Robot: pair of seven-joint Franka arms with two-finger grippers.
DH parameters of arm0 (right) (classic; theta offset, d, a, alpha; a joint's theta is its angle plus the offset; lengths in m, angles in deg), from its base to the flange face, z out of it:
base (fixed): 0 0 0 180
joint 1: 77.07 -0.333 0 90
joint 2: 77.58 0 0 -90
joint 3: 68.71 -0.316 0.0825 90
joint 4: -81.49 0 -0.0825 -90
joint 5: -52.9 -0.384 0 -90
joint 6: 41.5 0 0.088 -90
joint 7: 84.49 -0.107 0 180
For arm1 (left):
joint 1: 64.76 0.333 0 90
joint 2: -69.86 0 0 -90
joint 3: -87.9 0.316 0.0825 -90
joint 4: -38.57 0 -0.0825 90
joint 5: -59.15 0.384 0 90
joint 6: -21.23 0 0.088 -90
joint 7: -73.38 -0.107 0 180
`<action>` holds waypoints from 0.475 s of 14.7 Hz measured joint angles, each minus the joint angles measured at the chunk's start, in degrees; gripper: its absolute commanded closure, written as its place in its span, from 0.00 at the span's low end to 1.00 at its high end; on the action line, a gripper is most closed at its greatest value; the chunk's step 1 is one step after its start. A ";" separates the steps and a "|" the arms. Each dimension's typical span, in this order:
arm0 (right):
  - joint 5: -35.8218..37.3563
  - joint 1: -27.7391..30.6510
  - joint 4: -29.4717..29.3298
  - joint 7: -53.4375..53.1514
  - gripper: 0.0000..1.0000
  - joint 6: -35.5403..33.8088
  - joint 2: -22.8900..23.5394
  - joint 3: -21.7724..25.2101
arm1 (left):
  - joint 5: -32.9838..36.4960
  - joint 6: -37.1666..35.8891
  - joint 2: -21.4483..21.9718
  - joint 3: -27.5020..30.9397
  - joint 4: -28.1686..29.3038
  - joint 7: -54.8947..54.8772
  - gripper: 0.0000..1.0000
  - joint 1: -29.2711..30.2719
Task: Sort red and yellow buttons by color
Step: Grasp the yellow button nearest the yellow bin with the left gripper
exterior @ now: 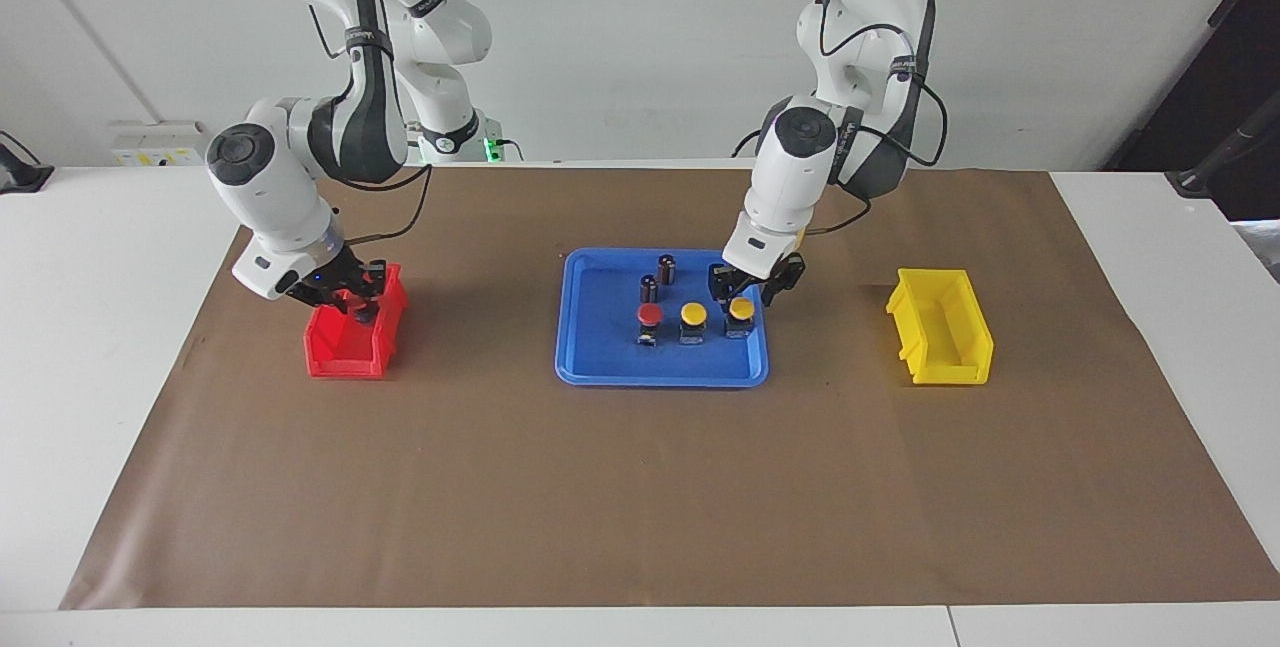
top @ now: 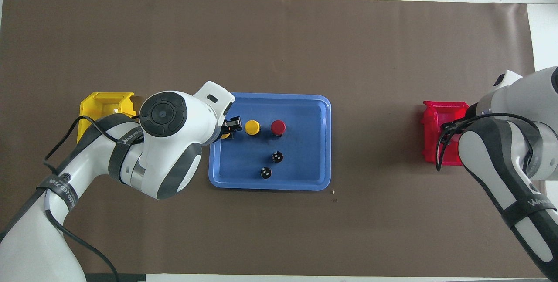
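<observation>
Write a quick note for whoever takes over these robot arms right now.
Left gripper: down at the yellow button at the left arm's end of the blue tray.
Right gripper: partly open, low in the red bin; any load is hidden.
Also in tray: second yellow button, one red button.
Done: nothing visibly binned; yellow bin looks empty.
Left: sort the three tray buttons.

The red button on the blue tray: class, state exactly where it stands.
The red button stands on the blue tray, beside a yellow button at the row's right-arm end, farther from the robots than the two dark cylinders.
</observation>
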 measured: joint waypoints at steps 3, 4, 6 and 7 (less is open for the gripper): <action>0.00 1.28 1.05 1.67 0.76 0.90 -0.67 0.03 | 0.00 0.51 -0.77 0.00 0.03 0.03 0.67 0.00; 0.00 1.35 1.09 1.72 0.73 0.91 -0.76 0.03 | 0.00 0.59 -0.89 0.00 0.03 0.05 0.79 0.00; 0.00 1.35 1.14 1.72 0.72 0.91 -0.79 -0.03 | 0.00 0.60 -0.98 0.00 0.03 0.06 0.92 0.00; 0.00 1.35 1.21 1.72 0.72 0.91 -0.80 -0.05 | 0.00 0.60 -0.98 0.00 0.03 0.06 0.94 0.00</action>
